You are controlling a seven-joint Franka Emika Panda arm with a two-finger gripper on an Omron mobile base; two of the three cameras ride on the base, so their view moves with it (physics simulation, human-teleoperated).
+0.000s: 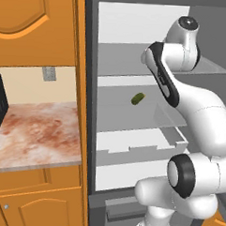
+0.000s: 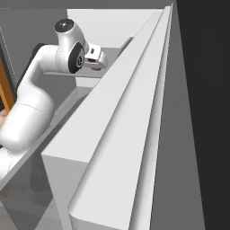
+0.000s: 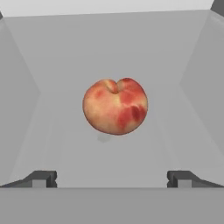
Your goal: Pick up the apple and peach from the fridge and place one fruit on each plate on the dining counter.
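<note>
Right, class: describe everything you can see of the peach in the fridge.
The peach is round, yellow-orange with red blotches, a cleft and dimple at its top. It looks smooth and whole. It sits on a grey shelf inside the fridge, pale walls around it. The claw is open, its two dark tips spread wide on either side, short of the fruit and not touching it.
</note>
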